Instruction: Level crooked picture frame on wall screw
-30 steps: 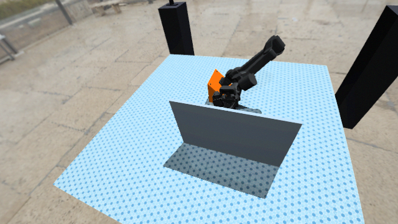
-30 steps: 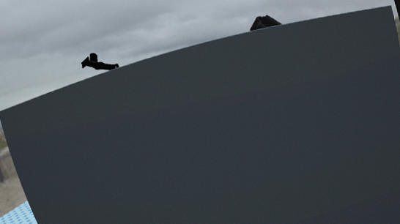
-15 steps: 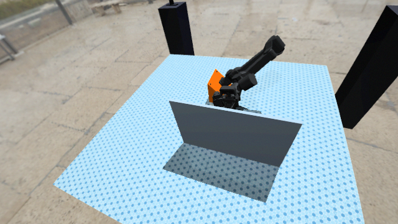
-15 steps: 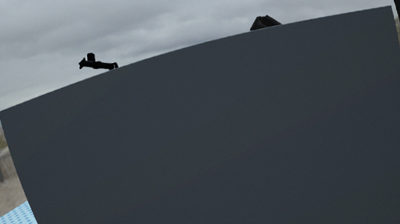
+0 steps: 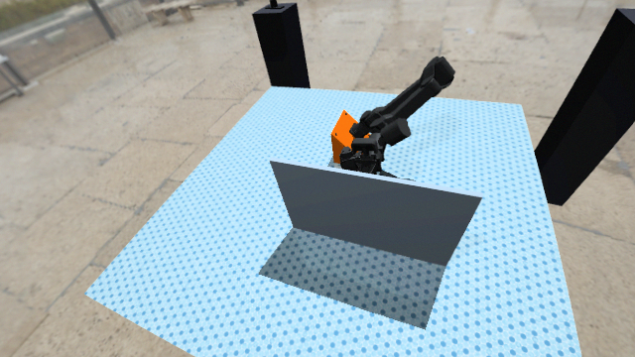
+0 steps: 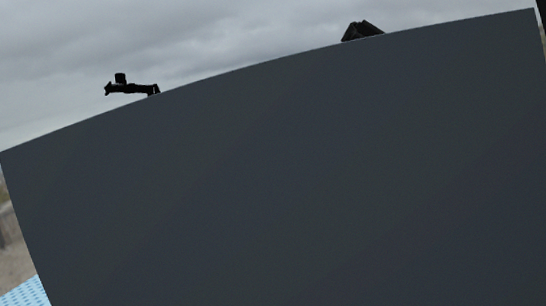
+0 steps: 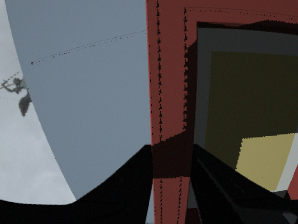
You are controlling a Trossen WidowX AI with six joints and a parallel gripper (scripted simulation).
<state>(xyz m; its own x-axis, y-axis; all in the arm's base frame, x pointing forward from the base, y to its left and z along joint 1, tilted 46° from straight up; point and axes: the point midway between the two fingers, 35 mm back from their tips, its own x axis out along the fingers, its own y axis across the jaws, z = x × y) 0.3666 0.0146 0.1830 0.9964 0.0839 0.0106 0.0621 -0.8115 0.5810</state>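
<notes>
Clamped on the side moulding of the picture frame (image 7: pixel 169 63), end effector (image 7: pixel 172 183) with jaws straddling the red-brown border in the wrist view, dark fingers rising from the bottom edge on either side of it

Seen from the top camera, orange plate beside the black arm, standing off the grey wall panel (image 5: pixel 372 213), behind the panel's upper edge; wall screw and notched strip out of sight in every view

Judged to be the lift-and-shift step: frame gripped, not released for a look. Next move likely a small raise off the screw, a sideways slip of one notch toward the high side, then a release and a check of level. Which side hangs high, hard to call from these angles

Black arm (image 5: pixel 412 96) reaching down from the far side of the dotted blue desk (image 5: pixel 198 238), elbow high, forearm sloping toward the panel, wrist folded low beside the frame. From the exterior camera, only two separate dark parts showing above the panel's curved top
</notes>
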